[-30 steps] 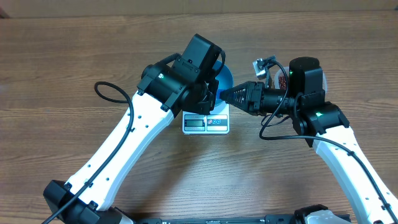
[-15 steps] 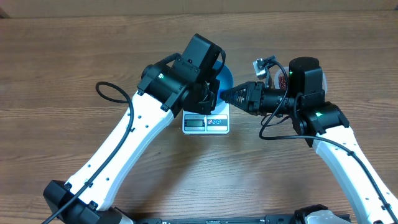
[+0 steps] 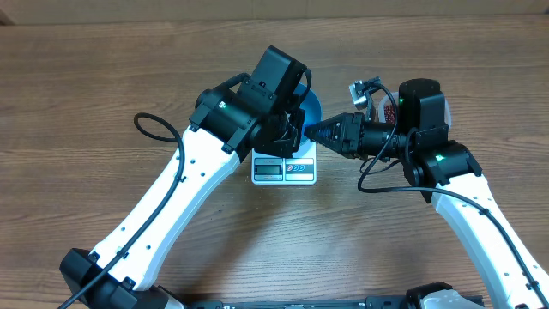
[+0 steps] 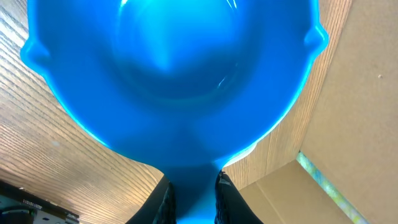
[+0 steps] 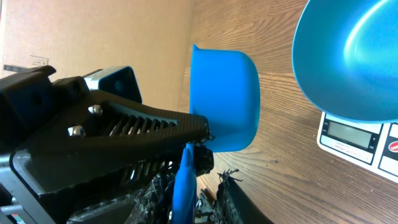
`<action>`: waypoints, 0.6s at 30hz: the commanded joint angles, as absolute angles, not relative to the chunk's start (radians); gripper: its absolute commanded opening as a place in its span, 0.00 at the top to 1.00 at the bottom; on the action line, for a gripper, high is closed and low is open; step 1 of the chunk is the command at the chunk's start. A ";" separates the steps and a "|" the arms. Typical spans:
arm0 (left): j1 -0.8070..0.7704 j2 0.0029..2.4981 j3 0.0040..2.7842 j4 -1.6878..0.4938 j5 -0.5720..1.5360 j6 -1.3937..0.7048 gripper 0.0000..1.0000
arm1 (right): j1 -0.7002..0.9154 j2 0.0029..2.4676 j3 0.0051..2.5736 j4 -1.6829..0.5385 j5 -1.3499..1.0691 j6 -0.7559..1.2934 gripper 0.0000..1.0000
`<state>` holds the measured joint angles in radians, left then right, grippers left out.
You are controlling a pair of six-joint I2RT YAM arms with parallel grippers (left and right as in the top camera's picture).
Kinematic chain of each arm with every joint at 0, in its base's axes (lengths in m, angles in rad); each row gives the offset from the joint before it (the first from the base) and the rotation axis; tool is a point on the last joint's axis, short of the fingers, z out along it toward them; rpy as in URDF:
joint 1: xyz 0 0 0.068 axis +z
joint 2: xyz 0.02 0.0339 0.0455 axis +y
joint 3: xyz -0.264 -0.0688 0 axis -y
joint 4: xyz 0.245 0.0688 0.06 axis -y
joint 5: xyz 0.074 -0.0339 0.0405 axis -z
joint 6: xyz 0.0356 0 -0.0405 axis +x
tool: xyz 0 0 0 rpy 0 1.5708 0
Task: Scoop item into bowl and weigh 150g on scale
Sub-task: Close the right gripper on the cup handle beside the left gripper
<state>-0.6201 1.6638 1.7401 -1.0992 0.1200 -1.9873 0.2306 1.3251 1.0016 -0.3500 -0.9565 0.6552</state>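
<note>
2 arms bent in toward the middle, wrists almost meeting; left gripper (image 4: 191, 190) clamped on the scoop handle, right gripper (image 3: 316, 131) part open at the handle's end.

We see a brown wooden table (image 3: 86, 86) filling nearly the whole overhead view, its grain running side to side with darker streaks. Along the far edge runs a paler tan strip (image 3: 257, 9), flat and plain; we cannot tell whether it is a wall or a board. In the left wrist view, cardboard (image 4: 367, 81) stands beside the tabletop, and one edge of it carries a pale greenish band (image 4: 320, 180). In the right wrist view a tan surface (image 5: 93, 31) bears a small white label (image 5: 25, 62) near the left edge. The light is even and soft, and shadows on the wood are faint.
</note>
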 commanded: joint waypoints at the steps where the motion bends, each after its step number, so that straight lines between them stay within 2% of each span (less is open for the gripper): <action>1: -0.628 1.665 1.747 -1.099 0.123 -1.998 0.96 | 0.236 1.325 1.026 -0.344 -0.942 0.655 0.74; 12: -0.629 1.665 1.747 -1.100 0.124 -1.997 0.96 | 0.236 1.325 1.026 -0.326 -0.942 0.655 0.75; 18: -0.629 1.665 1.747 -1.100 0.125 -1.997 0.96 | 0.236 1.325 1.026 -0.323 -0.942 0.655 0.83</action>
